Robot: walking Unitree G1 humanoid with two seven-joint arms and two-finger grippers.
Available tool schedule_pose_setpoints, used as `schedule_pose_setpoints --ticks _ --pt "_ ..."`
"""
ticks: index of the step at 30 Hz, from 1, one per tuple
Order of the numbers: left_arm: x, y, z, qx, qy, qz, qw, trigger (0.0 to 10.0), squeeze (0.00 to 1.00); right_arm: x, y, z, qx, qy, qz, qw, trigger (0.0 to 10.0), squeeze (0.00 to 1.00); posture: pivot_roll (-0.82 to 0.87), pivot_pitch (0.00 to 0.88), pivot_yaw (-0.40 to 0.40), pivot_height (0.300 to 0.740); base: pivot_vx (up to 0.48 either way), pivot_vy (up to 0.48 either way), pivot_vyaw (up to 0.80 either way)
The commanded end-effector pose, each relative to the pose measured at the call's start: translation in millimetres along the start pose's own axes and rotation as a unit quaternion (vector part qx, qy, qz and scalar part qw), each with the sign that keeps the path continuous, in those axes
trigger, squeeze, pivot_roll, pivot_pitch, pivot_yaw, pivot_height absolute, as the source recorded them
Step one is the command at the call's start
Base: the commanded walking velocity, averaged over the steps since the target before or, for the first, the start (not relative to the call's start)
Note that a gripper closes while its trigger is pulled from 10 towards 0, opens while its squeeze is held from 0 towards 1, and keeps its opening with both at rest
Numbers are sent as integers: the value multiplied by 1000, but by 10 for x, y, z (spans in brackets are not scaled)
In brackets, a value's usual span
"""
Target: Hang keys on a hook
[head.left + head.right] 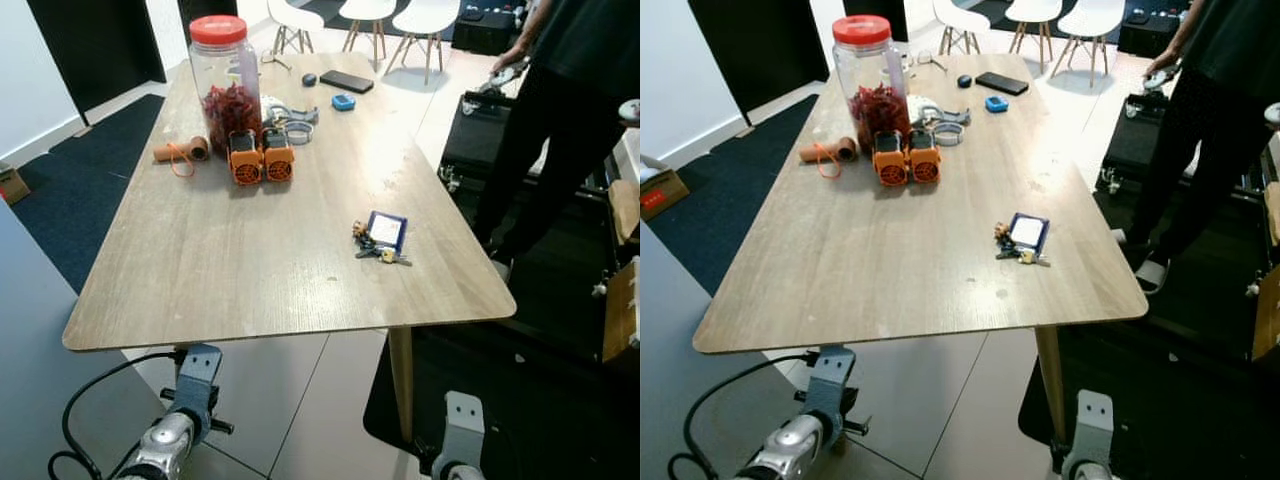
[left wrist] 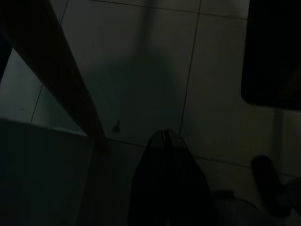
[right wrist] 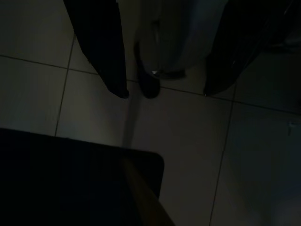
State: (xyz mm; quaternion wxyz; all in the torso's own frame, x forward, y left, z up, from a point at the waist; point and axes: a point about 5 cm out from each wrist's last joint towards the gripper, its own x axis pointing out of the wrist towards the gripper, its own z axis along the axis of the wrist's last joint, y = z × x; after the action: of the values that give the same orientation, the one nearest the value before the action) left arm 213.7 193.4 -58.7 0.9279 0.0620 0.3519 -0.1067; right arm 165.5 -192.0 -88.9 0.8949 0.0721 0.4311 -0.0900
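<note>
Keys (image 1: 379,245) near table (image 1: 250,270) right edge, blue tag on top. Light, loose, jangly; best pinched at ring or tag. Left gripper (image 2: 164,141) fingers together, well above floor. Right gripper (image 3: 164,87) fingers apart, idle.

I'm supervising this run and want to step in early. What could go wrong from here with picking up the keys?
The keys lie near the table's right edge, so a clumsy sweep might push them off. A person stands close on that side, so a right-arm reach could crowd them. No hook is visible, so the robot may have to search while carrying them.
</note>
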Motion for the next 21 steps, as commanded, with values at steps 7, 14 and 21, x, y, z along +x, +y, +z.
schedule_pose_setpoints --ticks 7,14,21 --pt "-28 -57 -52 23 -3 -26 999 10000 0 -48 39 -183 -25 25 18 999 10000 0 66 81 2 740 0 0 0" --pt "24 -103 44 -3 -14 -15 1000 10000 0 -52 -11 -192 -21 30 10 999 10000 0 68 65 6 740 0 0 0" --pt "38 -120 40 0 -1 -19 1000 10000 0 -47 42 -204 -15 39 17 999 10000 0 52 60 16 740 0 0 0"
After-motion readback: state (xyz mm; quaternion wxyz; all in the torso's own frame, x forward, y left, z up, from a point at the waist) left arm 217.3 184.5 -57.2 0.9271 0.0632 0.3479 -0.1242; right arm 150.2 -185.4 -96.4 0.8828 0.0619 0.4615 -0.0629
